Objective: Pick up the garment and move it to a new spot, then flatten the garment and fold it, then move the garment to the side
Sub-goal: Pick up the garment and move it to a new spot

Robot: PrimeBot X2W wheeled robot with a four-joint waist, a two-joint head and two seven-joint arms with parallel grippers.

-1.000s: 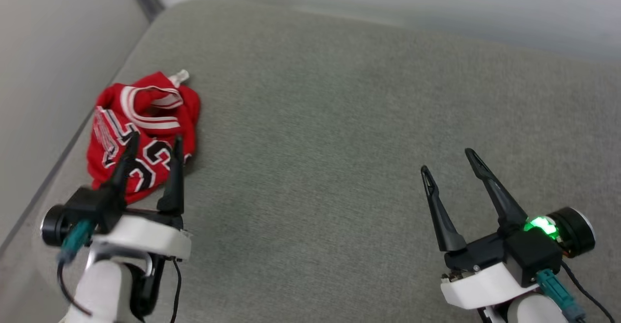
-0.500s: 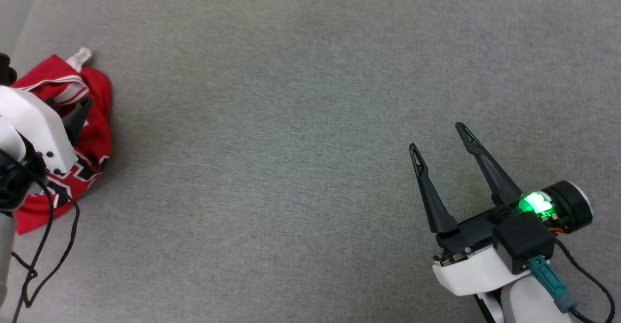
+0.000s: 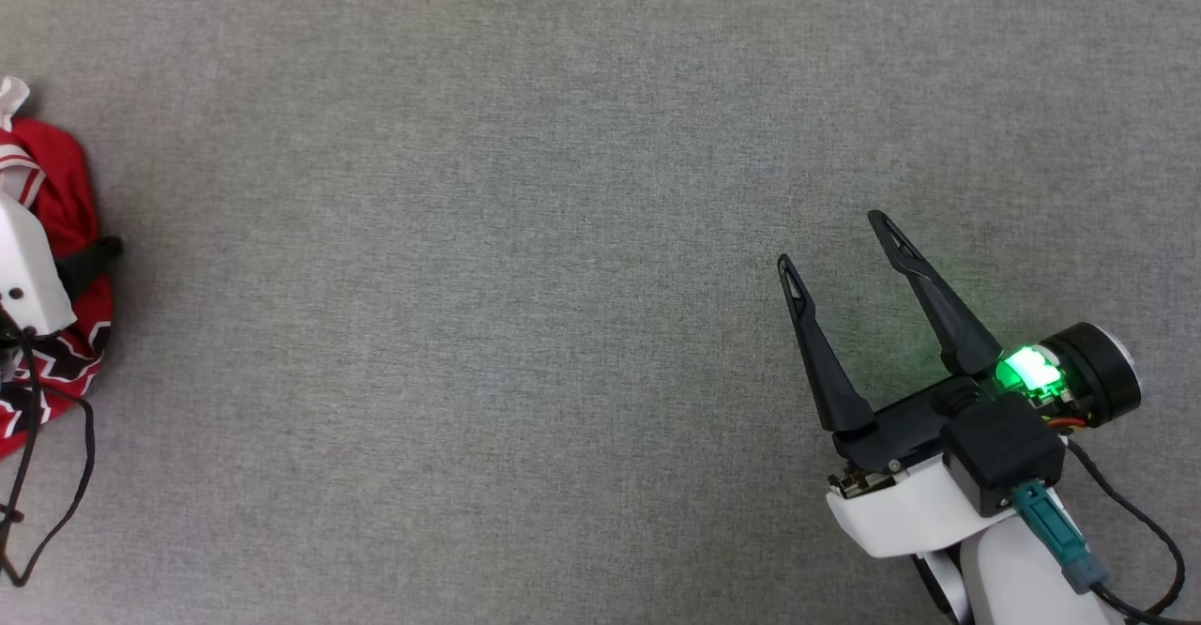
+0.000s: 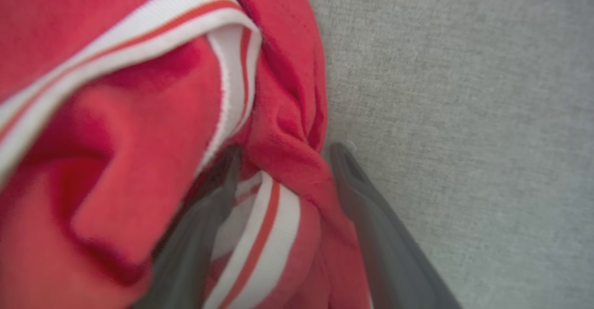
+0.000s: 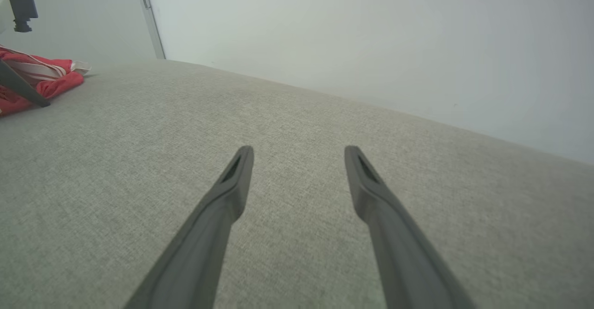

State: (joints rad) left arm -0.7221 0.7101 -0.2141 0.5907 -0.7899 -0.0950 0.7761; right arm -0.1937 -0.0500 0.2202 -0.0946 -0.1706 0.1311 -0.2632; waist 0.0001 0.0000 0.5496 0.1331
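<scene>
The garment (image 3: 56, 193) is a crumpled red jersey with white-and-red striped trim, lying at the far left edge of the head view on a grey cushion (image 3: 525, 259). My left gripper (image 4: 285, 153) is open and pressed down into the heap. A fold of red cloth (image 4: 287, 128) stands between its two fingers, which are apart. In the head view its white housing (image 3: 28, 268) covers part of the jersey. My right gripper (image 3: 832, 241) is open with nothing in it, over bare cushion at the lower right, far from the garment (image 5: 41, 77).
Pale walls (image 5: 371, 44) rise behind the cushion's far edge, with a dark vertical strip (image 5: 151, 19) in the corner beyond the garment. A loose black cable (image 3: 56, 494) hangs from my left arm at the lower left.
The head camera has swung right and down, so the garment now sits at the left edge. My left gripper has gone from hovering at the jersey into its folds. The right gripper has moved lower and a little sideways.
</scene>
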